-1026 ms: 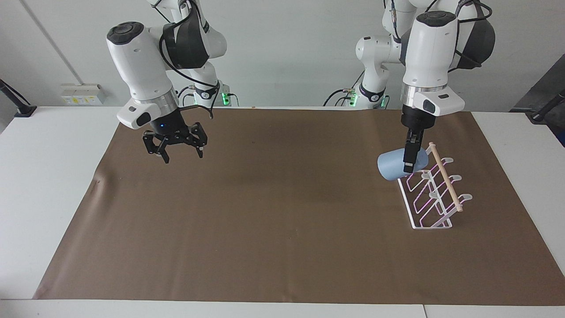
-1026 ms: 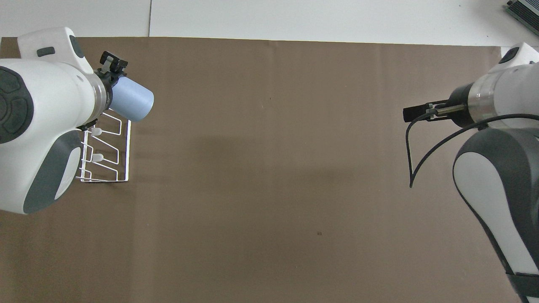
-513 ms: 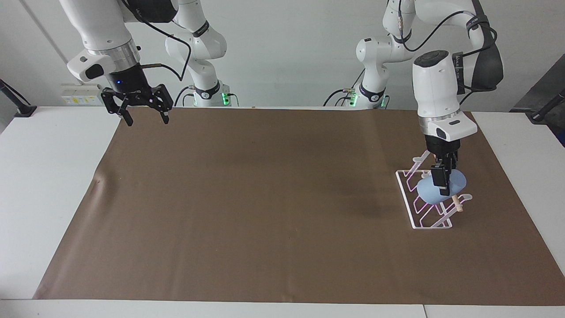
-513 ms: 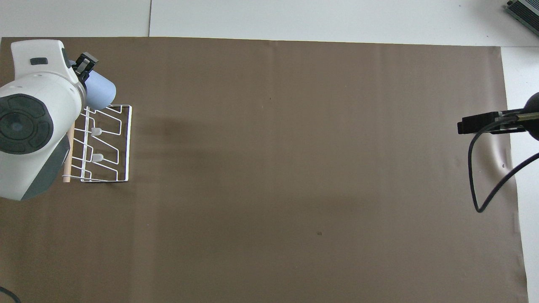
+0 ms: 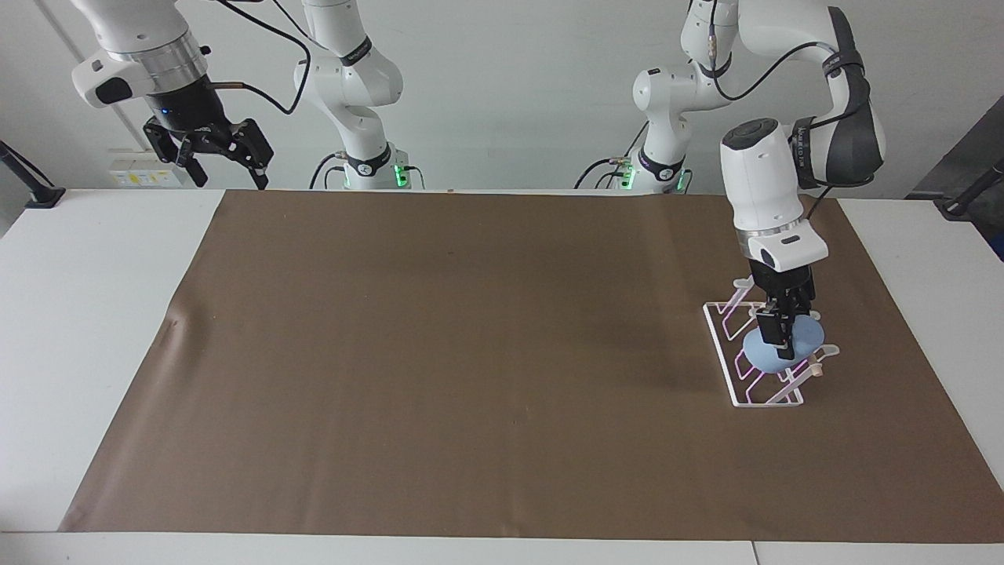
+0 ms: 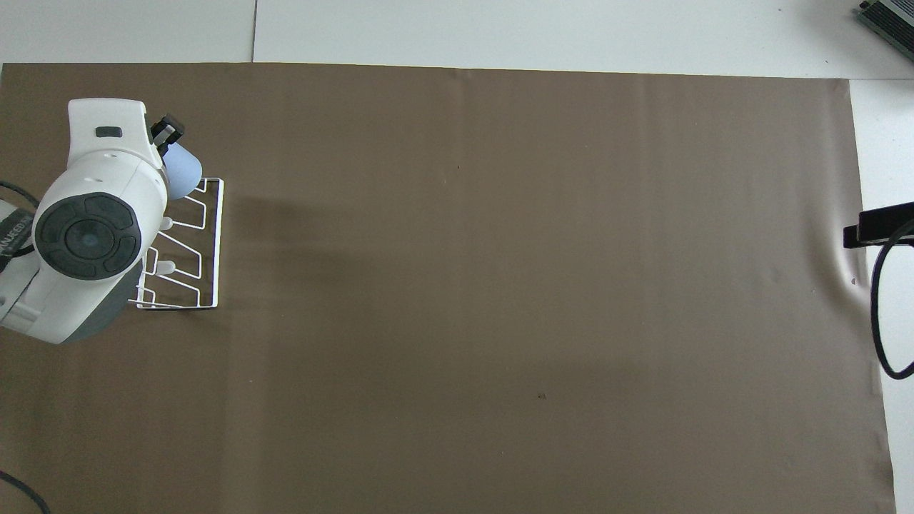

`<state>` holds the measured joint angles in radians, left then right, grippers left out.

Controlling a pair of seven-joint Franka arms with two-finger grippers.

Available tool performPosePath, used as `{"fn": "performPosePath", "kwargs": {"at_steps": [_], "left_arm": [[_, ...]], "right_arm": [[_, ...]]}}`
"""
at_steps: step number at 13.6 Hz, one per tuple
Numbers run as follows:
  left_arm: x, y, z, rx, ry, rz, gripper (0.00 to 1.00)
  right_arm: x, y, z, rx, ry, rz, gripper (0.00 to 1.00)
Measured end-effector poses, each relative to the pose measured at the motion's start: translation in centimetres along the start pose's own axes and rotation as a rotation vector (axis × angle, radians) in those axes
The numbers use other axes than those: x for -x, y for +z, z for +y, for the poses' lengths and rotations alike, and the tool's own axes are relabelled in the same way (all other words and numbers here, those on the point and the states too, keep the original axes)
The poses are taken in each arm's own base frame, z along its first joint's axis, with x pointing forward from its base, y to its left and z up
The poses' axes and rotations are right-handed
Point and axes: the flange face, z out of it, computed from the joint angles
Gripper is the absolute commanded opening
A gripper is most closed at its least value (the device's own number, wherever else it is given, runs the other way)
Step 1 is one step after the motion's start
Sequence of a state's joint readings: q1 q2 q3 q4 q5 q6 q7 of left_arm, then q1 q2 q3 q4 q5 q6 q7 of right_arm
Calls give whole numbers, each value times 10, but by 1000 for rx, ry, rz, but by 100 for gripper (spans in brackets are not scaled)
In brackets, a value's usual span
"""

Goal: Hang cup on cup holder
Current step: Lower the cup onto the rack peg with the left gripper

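The light-blue cup (image 5: 806, 339) is held tilted just above the prongs of the white wire cup holder (image 5: 765, 404), its mouth turned down into the rack, at the left arm's end of the table. My left gripper (image 5: 780, 339) is shut on the cup from above, low over the rack. In the overhead view the cup (image 6: 183, 175) pokes out from under the left wrist over the cup holder (image 6: 215, 243). My right gripper (image 5: 226, 174) is open and empty, raised high over the table's corner at the right arm's end, where that arm waits.
A brown mat (image 5: 471, 353) covers most of the white table (image 5: 94, 314). The mat has a small crease (image 5: 172, 322) at the right arm's end. A black cable (image 6: 882, 321) loops down from the right hand.
The left gripper carried the cup over the rack and is lowering it toward the prongs. The right arm rose and drew back toward its own end of the table.
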<state>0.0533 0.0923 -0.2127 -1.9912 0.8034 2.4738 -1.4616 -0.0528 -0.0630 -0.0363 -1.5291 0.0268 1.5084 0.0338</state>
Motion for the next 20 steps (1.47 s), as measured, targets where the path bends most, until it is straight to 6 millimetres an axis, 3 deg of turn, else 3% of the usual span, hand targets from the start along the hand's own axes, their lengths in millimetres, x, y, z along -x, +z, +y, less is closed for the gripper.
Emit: {"fn": "performPosePath", "kwargs": {"at_steps": [8, 10, 12, 14, 15, 20], "left_arm": [[23, 13, -14, -12, 24, -31, 0], [25, 15, -18, -13, 23, -34, 22], [25, 14, -18, -12, 23, -33, 57], [24, 13, -18, -10, 22, -31, 78], [23, 12, -18, -9, 21, -29, 84], [20, 7, -17, -3, 18, -21, 87]], "right_arm": [[9, 19, 8, 31, 4, -26, 100], [12, 24, 9, 53, -25, -14, 100], [14, 26, 9, 53, -26, -13, 100], [14, 28, 9, 53, -7, -18, 100], [14, 29, 10, 53, 0, -20, 100], [16, 27, 2, 54, -13, -15, 100]]}}
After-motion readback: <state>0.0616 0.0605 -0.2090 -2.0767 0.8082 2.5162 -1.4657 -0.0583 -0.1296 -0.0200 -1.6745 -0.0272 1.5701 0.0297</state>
